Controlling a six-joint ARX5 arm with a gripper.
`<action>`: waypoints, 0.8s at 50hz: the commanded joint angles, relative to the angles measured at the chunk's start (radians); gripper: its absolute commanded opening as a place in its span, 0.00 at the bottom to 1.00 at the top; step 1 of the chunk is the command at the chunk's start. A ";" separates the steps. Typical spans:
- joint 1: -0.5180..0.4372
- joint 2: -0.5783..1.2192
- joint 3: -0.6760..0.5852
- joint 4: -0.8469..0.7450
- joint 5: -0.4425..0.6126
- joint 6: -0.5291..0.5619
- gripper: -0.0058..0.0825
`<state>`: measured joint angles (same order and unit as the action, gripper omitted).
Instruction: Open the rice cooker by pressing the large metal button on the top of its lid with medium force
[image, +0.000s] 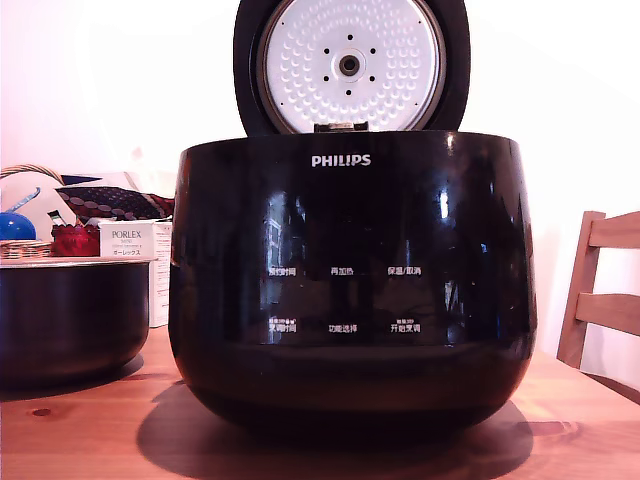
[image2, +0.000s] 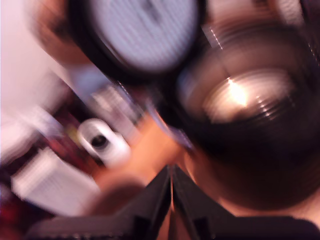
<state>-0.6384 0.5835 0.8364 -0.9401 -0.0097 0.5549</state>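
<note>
The glossy black rice cooker (image: 350, 290) with the white PHILIPS logo stands on the wooden table (image: 90, 430) in the exterior view. Its lid (image: 350, 65) is up, showing the round silvery dimpled underside with a central hole. The metal button is out of sight. No arm shows in the exterior view. The wrist view is heavily motion-blurred: the raised lid (image2: 142, 30) and the cooker's open bowl (image2: 245, 100) appear from above, apart from the gripper (image2: 171, 175), whose two dark fingers meet tip to tip, holding nothing.
A smaller dark metal pot (image: 70, 315) with a pale rim sits at the exterior view's left, with a PORLEX box (image: 130, 245) and a basket (image: 25, 215) behind it. A wooden chair back (image: 600, 290) stands at the right. A white camera-like object (image2: 102, 142) shows in the wrist view.
</note>
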 joint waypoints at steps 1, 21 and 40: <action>0.003 0.040 0.011 -0.044 0.001 0.004 0.04; 0.007 0.095 0.037 0.185 -0.179 -0.191 0.04; 0.040 -0.058 0.037 0.527 -0.246 -0.305 0.04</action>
<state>-0.6052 0.5060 0.8768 -0.4179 -0.2543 0.2642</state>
